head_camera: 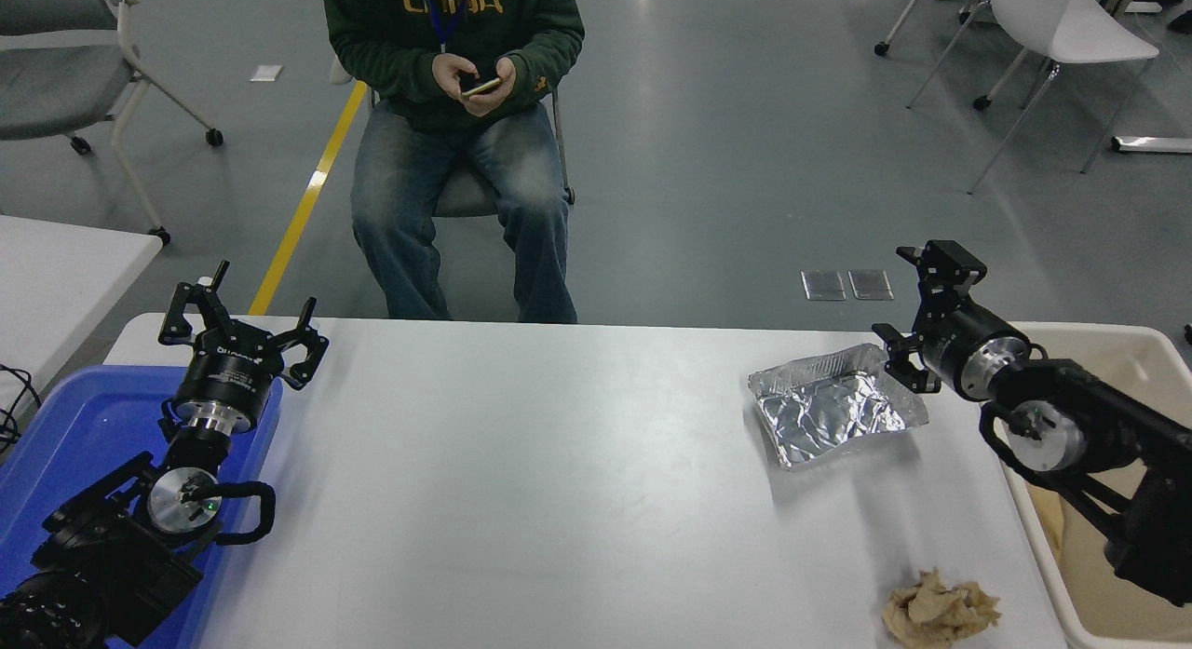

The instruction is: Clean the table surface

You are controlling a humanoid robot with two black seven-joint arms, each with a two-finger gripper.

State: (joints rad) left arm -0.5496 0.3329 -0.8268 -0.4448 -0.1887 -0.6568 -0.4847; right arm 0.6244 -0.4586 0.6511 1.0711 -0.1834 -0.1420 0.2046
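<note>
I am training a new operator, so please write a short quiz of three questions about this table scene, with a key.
1. True or false: the right gripper is in the air, higher than the foil tray.
2. Which item lies nearest the front edge of the table surface? A) foil tray B) crumpled brown paper C) phone
3. Fill in: the left gripper is parked above the ____ bin.

Key: 1 true; 2 B; 3 blue. The beige bin stands at the right, and the phone is in the person's hands.
</note>
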